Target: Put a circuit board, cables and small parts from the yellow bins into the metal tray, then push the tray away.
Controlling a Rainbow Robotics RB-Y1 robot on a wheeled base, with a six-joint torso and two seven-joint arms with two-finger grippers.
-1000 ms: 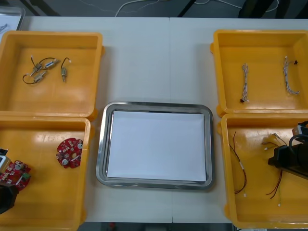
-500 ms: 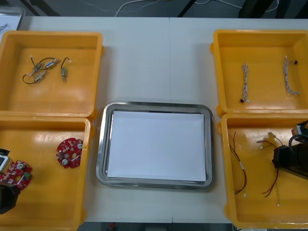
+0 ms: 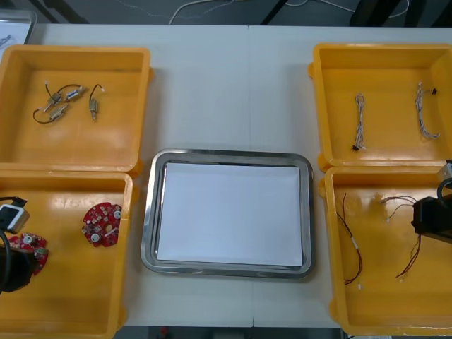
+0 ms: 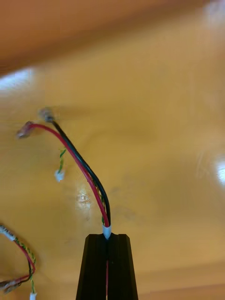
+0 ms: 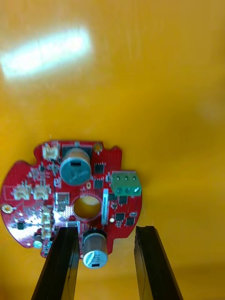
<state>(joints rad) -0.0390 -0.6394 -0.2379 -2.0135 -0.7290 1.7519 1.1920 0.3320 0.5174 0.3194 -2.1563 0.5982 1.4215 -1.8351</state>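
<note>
The right gripper (image 4: pixel 107 236) has its black fingers (image 4: pixel 96 267) pressed together on a thin red and black cable (image 4: pixel 86 176). The cable's free ends trail beyond the fingertips over the floor of the near right yellow plastic bin (image 3: pixel 332 247). A second similar cable (image 3: pixel 353 244) lies to its left in that bin. The left gripper (image 5: pixel 105 262) holds its fingers (image 5: pixel 61 267) wide apart, straddling one edge of a round red circuit board (image 5: pixel 70 197). That board lies flat at the left side of the near left yellow plastic bin (image 3: pixel 70 176), and another round red board (image 3: pixel 101 224) lies to its right. The rectangular metal tray (image 3: pixel 150 212), white inside, sits between the bins.
</note>
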